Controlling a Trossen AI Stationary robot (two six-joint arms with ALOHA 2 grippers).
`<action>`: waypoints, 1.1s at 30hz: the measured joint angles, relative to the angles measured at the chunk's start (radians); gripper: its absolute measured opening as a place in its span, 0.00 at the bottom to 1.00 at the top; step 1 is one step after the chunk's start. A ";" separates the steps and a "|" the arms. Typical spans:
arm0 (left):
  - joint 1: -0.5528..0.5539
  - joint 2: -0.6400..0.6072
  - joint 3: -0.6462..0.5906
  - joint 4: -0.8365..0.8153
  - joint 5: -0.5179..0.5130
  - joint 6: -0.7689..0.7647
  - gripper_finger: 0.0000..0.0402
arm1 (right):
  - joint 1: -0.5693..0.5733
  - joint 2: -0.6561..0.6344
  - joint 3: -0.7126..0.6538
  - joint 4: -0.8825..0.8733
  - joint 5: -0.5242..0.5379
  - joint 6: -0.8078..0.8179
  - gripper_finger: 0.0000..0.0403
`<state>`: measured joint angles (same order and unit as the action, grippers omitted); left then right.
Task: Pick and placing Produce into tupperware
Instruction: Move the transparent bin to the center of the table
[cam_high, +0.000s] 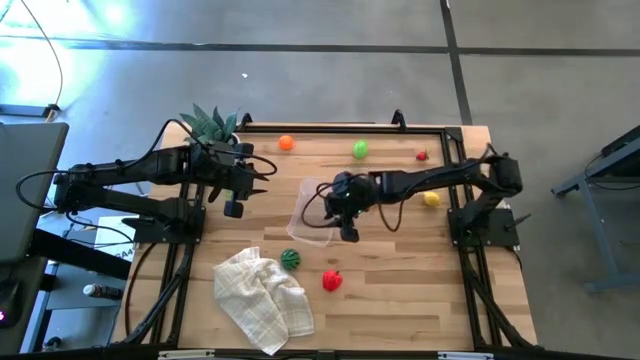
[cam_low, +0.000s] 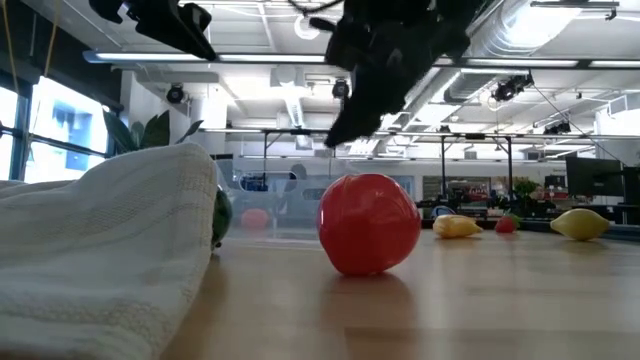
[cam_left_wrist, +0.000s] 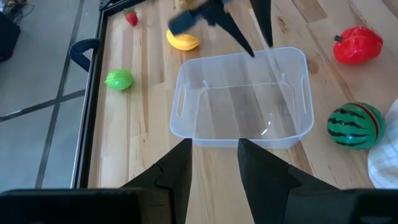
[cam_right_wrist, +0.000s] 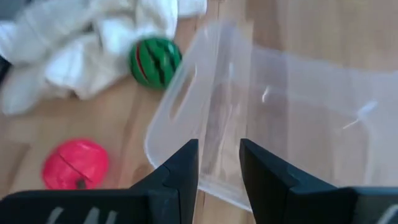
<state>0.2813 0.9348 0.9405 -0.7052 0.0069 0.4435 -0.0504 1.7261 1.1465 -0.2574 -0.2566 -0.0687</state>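
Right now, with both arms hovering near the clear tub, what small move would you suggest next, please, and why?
Probably swing the right claw toward the watermelon and open it wider. The tub looks empty, this claw hangs part open over the tub's rim, and the watermelon lies closest, beside the cloth. The left claw waits further off.

Melon (cam_high: 290, 259) lies between tub (cam_high: 312, 211) and cloth (cam_high: 262, 296).

Bright, even light; window glare at ten o'clock overhead; right wrist picture blurred; cloth (cam_low: 100, 250) soft in low view.
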 joint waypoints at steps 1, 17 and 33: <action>0.000 0.000 0.000 0.000 0.000 0.000 0.29 | 0.005 0.014 0.000 -0.004 -0.001 -0.007 0.27; 0.000 0.000 0.000 0.000 0.000 0.000 0.29 | 0.040 0.053 0.000 -0.203 0.041 -0.127 0.27; 0.000 0.000 0.000 0.000 0.000 0.000 0.29 | 0.037 0.012 0.000 -0.194 0.090 -0.119 0.27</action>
<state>0.2813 0.9348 0.9405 -0.7052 0.0071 0.4435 -0.0132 1.7378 1.1461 -0.4519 -0.1661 -0.1873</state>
